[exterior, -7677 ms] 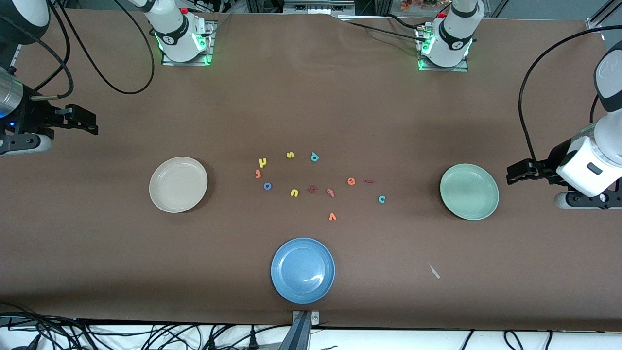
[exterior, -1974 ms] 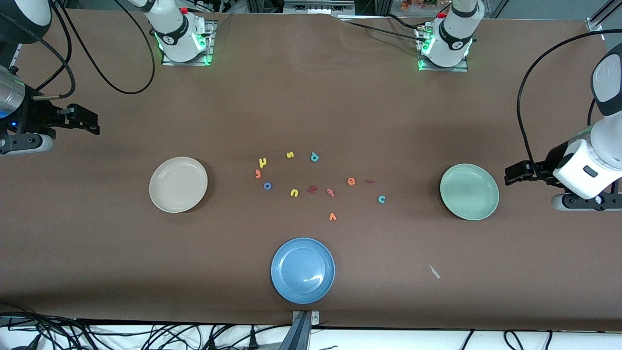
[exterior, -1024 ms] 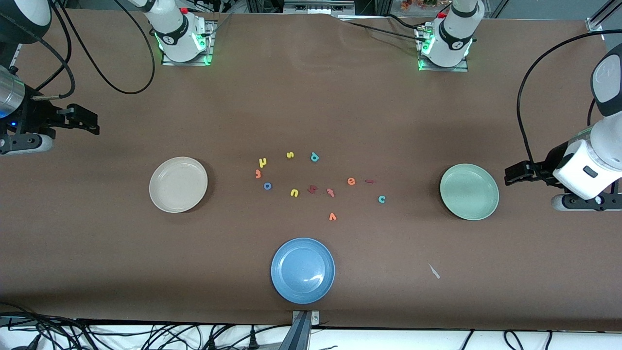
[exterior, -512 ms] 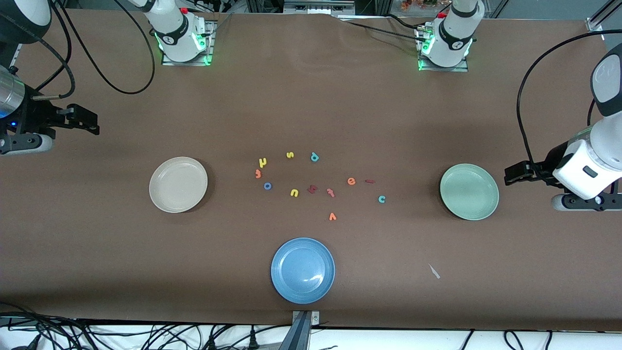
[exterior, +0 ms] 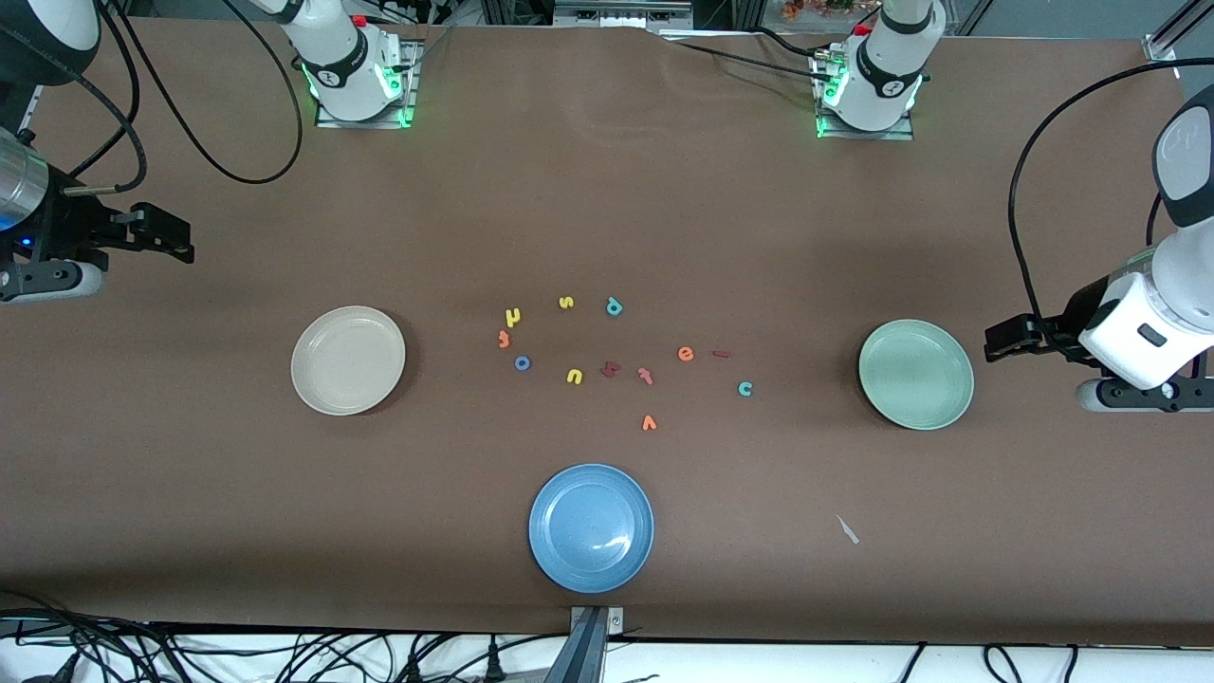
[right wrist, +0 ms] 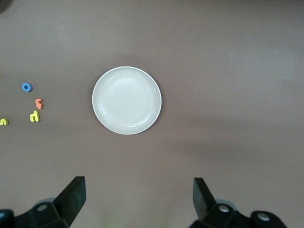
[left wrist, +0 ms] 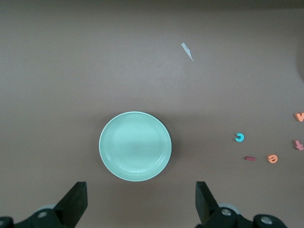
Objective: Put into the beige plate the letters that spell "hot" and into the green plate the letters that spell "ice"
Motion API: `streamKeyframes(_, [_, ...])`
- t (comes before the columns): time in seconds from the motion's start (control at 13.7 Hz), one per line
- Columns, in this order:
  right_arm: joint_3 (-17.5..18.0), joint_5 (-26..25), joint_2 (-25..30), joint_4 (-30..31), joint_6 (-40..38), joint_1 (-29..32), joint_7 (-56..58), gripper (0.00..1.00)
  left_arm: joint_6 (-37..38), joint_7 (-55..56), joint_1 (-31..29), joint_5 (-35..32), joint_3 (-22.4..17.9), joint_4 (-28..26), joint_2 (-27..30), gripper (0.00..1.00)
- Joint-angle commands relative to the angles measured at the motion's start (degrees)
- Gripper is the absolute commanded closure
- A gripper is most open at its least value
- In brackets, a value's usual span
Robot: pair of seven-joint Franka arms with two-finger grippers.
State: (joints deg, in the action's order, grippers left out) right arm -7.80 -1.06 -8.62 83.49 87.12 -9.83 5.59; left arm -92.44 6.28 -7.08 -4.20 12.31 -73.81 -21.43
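Nothing placed yet; both plates bare, both arms parked high at the table ends, first pick not begun.

Beige plate [exterior: 348, 360] toward the right arm's end of the table; green plate [exterior: 916, 374] toward the left arm's end; blue plate [exterior: 591, 527] nearest the front camera, no part in this job.

Right gripper [right wrist: 137, 199] over bare table just beside the beige plate, jaws wide apart, empty. Left gripper [left wrist: 141, 202] likewise beside the green plate, jaws wide apart, empty.

Letters loose between the plates. For "hot": yellow h [exterior: 513, 317], blue o [exterior: 522, 362], orange t [exterior: 646, 376]. For "ice": dark red i [exterior: 722, 355], teal c [exterior: 745, 388], orange e [exterior: 686, 354].

Best split, probably: each arm to the letters nearest its own plate. Straight descent, jaws astride one letter only, pinch low against the table since foam lies flat. Care at the e, just beside the i.

Hard to make out: orange letter [exterior: 504, 339] beside the h, shape unclear. Dark red letter [exterior: 609, 369] near the t, low contrast on brown. Pale scrap [exterior: 848, 529] near the front edge, unidentified. Front view cuts off both wrists.
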Motion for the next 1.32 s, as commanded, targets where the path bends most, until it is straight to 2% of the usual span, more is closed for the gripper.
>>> streamKeyframes(0.0, [0.15,0.79,-0.52,-1.4,-0.81,0.34,-0.49,0.0,-0.81,-1.36,-0.22,1.47,0.0,-0.81,0.6,0.0])
streamKeyframes(0.66, [0.24,2.2,-0.44,-1.84,-0.46,0.16,-0.58,0.0,-0.81,-0.74,0.48,1.83,0.26,-0.81,-0.62,0.0])
streamKeyframes(0.88, [0.24,2.38,-0.44,-2.19,-0.46,0.07,-0.58,0.0,-0.81,0.22,3.64,2.0,0.26,-0.81,-2.99,0.0])
streamKeyframes(1.02, [0.24,2.46,-0.44,-2.19,-0.46,0.07,-0.49,0.0,-1.33,4.5,6.45,2.0,0.35,-0.72,-6.06,0.0])
streamKeyframes(1.24, [0.24,2.38,-0.53,-2.19,-0.46,0.07,-0.49,0.0,-6.77,16.08,10.06,2.09,0.35,-0.81,-10.72,0.0])
